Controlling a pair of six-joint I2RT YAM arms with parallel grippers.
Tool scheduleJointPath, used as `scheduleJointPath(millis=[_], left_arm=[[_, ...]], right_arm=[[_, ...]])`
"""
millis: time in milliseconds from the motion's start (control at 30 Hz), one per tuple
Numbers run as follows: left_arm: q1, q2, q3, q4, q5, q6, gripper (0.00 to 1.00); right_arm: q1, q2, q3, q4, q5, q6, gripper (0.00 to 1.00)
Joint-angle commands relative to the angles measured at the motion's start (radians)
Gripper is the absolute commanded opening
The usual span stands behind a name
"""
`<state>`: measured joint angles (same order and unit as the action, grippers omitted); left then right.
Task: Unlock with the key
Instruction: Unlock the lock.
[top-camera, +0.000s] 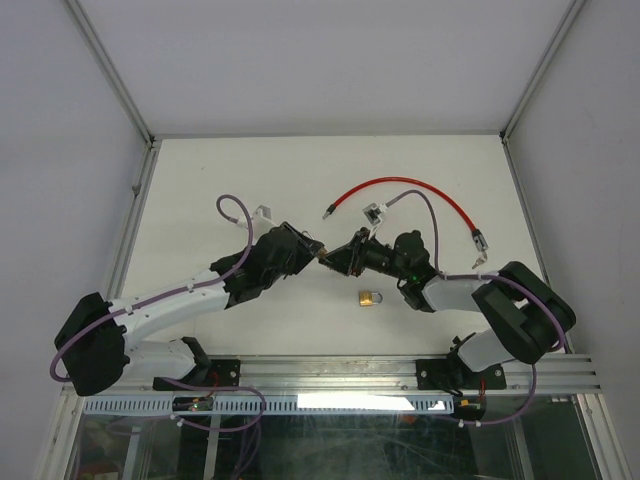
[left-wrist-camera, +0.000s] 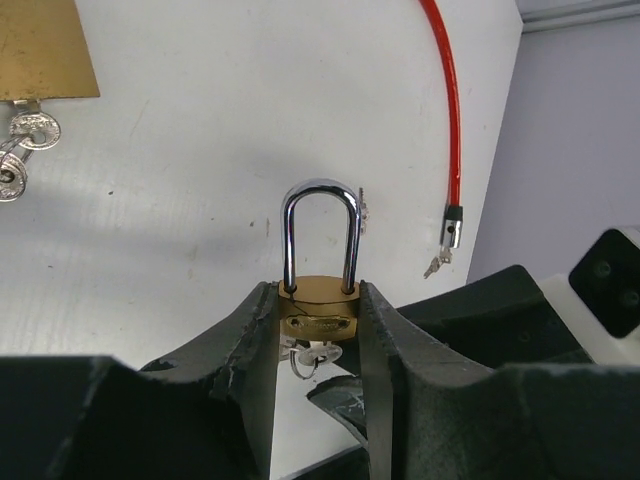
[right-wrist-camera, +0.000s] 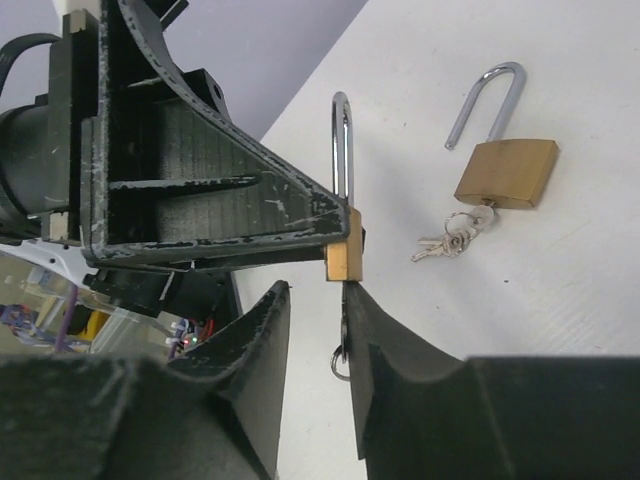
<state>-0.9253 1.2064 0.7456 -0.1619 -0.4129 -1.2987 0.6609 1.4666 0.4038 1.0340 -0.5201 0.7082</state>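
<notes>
A small brass padlock (left-wrist-camera: 318, 300) with a chrome shackle (left-wrist-camera: 320, 230) is held above the table, my left gripper (left-wrist-camera: 318, 292) shut on its body from both sides. Both shackle legs appear seated in the body. A key (left-wrist-camera: 315, 352) with a wire ring hangs from the lock's underside. In the right wrist view the same padlock (right-wrist-camera: 343, 258) shows edge-on at the tip of the left arm's finger. My right gripper (right-wrist-camera: 316, 290) is open just below it, and the key (right-wrist-camera: 344, 320) lies along its right finger. In the top view both grippers meet at mid-table (top-camera: 322, 258).
A second brass padlock (right-wrist-camera: 506, 172) with its shackle swung open lies on the table (top-camera: 250, 180), a bunch of keys (right-wrist-camera: 450, 238) beside it; it also appears as (top-camera: 370, 298). A red cable (top-camera: 400, 190) curves across the back right. A metal rail (top-camera: 350, 375) runs along the near edge.
</notes>
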Motion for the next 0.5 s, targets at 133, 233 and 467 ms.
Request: scheduleJointPath(millis=[133,233,467], left_arm=[[0.090,0.055,0.020,0.013,0.162,-0.118,0.00],[0.117,0.047,-0.006,0.057,0.209,-0.129,0.00],[0.151,0.027,-0.032,0.098,0.268,-0.141,0.00]], right_arm=[[0.016,-0.039,0.055,-0.037,0.095,-0.110,0.44],[0.016,-0.043,0.054,-0.078,0.118,-0.138,0.44],[0.016,0.002,0.049,-0.055,0.083,-0.152,0.42]])
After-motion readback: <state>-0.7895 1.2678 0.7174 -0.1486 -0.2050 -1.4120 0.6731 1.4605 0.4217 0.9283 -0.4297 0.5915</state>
